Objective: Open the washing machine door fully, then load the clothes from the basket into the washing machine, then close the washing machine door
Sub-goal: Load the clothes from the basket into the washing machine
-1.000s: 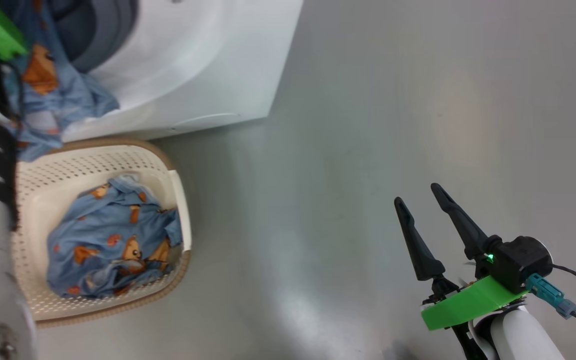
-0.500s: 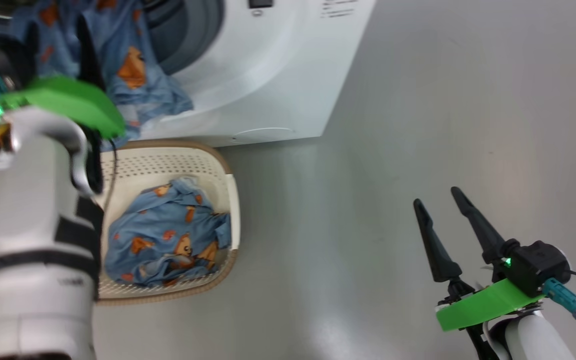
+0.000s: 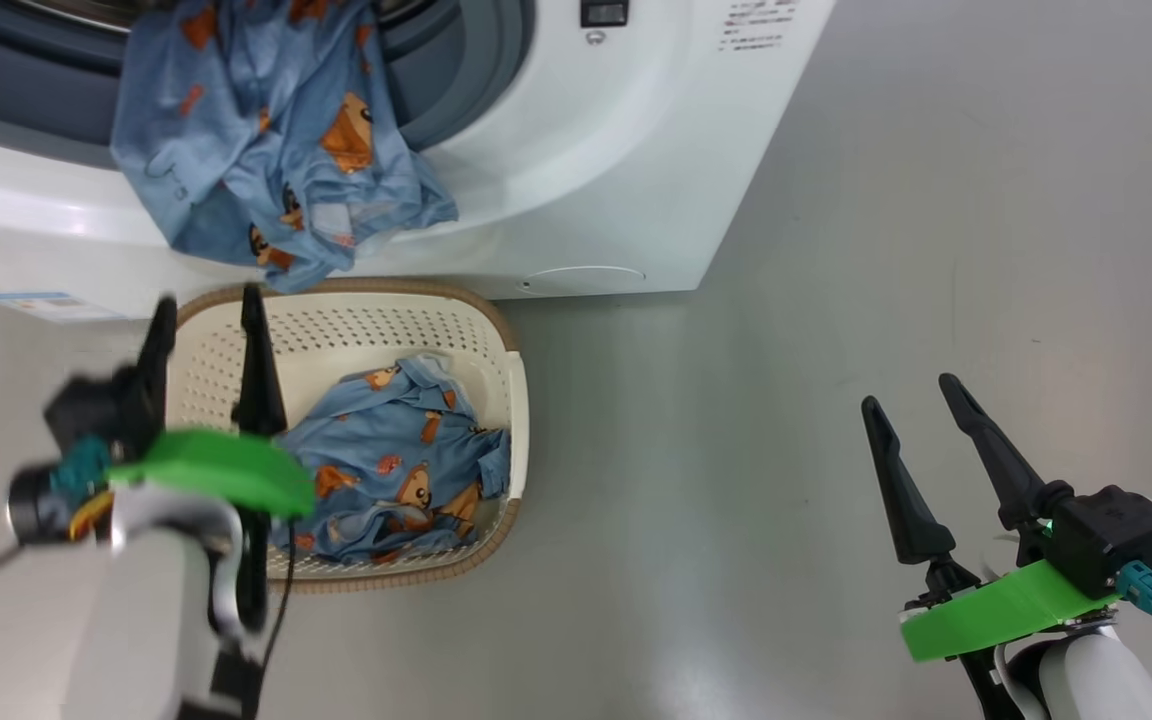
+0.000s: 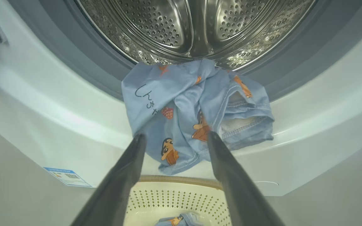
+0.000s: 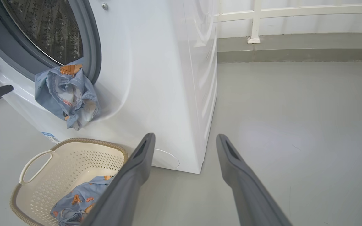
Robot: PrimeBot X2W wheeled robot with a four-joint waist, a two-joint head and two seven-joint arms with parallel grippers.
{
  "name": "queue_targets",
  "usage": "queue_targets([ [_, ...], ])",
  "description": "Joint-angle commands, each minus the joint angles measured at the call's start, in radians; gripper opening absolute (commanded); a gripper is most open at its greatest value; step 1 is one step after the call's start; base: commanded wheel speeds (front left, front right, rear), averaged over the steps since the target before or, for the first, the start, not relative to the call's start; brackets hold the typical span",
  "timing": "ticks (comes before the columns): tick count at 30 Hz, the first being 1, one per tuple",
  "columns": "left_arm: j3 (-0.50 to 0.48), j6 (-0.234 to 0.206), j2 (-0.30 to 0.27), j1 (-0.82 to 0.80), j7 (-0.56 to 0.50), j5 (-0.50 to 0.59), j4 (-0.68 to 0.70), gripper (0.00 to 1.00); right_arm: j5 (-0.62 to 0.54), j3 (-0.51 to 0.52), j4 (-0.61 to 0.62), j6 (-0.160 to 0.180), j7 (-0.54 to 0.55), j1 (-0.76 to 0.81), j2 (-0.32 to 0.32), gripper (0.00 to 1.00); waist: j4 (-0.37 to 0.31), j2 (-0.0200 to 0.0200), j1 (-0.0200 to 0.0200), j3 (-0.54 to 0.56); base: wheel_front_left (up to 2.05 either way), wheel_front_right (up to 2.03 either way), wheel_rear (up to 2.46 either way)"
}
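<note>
Here, the washer stands with its round mouth uncovered, the steel drum bare behind the grey seal. One piece of the clothes, blue with orange bears, hangs over the lower lip of the mouth. Part of it lies on the seal and part runs down the white front, its lowest fold just above the basket's back rim. The basket sits on the grey floor, close against the washer's foot and below the mouth. A second piece of the same cloth lies crumpled in its bottom, toward the right side. The left gripper hovers over the basket's left part, fingers pointing at the washer and spread wide, with nothing held; the hanging cloth is near its tips. The right gripper hangs well to the right over bare floor, jaws likewise wide and empty. A blue label sits on the washer's lower front left of the basket, and a round flap sits to the right.
</note>
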State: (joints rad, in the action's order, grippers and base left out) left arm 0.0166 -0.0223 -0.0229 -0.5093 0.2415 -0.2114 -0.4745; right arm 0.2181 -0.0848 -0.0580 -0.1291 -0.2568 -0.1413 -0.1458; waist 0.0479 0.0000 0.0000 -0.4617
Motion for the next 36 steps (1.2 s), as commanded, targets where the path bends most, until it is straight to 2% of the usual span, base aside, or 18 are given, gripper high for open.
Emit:
queue_targets([
  [1,-0.025,-0.012,-0.029,0.042,-0.006,-0.011,0.051,1.00,-0.018,-0.021,0.027,-0.002,-0.005,0.019,-0.005,1.00,0.005,0.0000,0.0000,0.003,0.00,0.00,0.00],
  [12,-0.002,-0.095,-0.028,0.332,-0.093,-0.071,0.398,1.00,-0.025,-0.017,0.040,-0.002,-0.005,0.028,-0.013,1.00,0.013,0.0000,0.0000,0.009,0.00,0.00,0.00],
  [20,0.062,-0.171,-0.027,0.485,-0.110,-0.110,0.580,1.00,-0.026,0.002,0.050,-0.002,-0.005,0.038,-0.013,1.00,0.014,0.0000,0.0000,0.009,0.00,0.00,0.00],
  [29,0.074,-0.194,-0.032,0.501,-0.129,-0.121,0.641,1.00,-0.027,-0.011,0.050,-0.002,-0.005,0.033,-0.010,1.00,0.007,0.0000,0.0000,0.001,0.00,0.00,0.00],
  [36,0.065,-0.184,-0.041,0.415,-0.118,-0.137,0.590,1.00,-0.027,-0.013,0.053,-0.002,-0.005,0.025,-0.015,1.00,-0.007,0.0000,0.0000,-0.022,0.00,0.00,0.00],
])
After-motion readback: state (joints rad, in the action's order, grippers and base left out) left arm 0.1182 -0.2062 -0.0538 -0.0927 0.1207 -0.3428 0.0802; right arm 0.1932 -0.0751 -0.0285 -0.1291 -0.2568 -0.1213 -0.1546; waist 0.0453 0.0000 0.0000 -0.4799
